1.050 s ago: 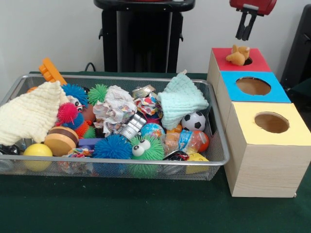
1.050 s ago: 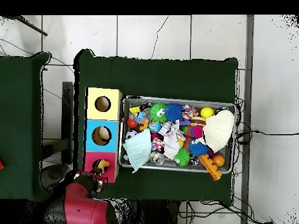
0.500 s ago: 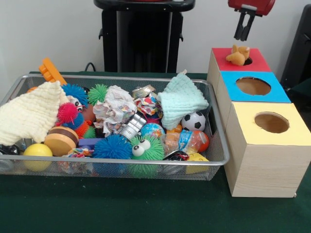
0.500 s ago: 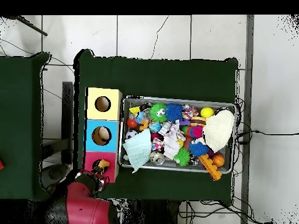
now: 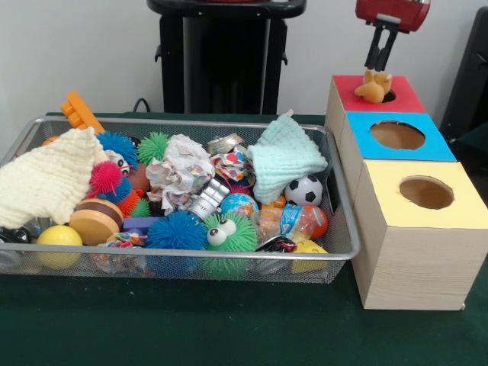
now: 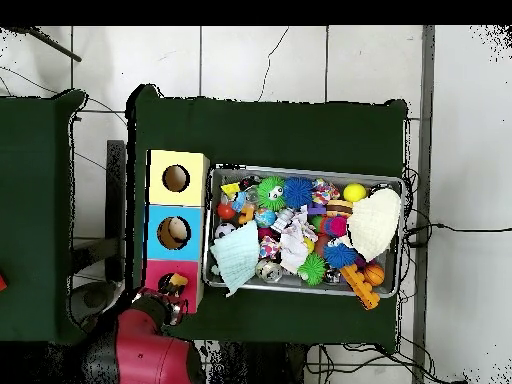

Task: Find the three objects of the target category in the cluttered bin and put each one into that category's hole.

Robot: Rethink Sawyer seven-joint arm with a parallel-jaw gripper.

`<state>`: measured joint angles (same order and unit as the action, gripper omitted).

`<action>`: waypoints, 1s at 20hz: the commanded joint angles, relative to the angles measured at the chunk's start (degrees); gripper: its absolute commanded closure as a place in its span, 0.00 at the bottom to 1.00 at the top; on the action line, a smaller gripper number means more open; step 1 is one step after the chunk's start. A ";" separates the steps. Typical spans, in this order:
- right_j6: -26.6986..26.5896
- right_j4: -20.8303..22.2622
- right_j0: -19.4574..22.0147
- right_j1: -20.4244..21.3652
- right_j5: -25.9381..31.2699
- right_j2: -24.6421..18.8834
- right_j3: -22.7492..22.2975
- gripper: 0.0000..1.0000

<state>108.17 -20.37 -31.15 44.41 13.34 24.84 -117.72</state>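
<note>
An orange toy (image 5: 373,88) is found lying at the rim of the hole in the red box (image 5: 339,95), resting on the lid and not dropped in, so its delivery is judged unfinished. The gripper (image 5: 379,58) is held directly above it with the fingers drawn close together and nothing pinched between them, a stance judged suited to pushing the toy down through the hole. The wire bin (image 5: 345,229) beside the boxes is noted to be heaped with balls, cloths and spiky toys, so further searching is judged to remain.
</note>
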 commanded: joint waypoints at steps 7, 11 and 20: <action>13.24 -1.38 0.65 -4.18 -3.75 -5.12 -1.22 1.00; 13.22 -1.33 1.05 -4.53 -4.75 -5.55 -1.58 1.00; 13.83 -1.92 1.03 -6.44 -6.04 -5.94 -0.72 1.00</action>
<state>108.17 -20.38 -31.15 40.77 11.65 24.28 -117.78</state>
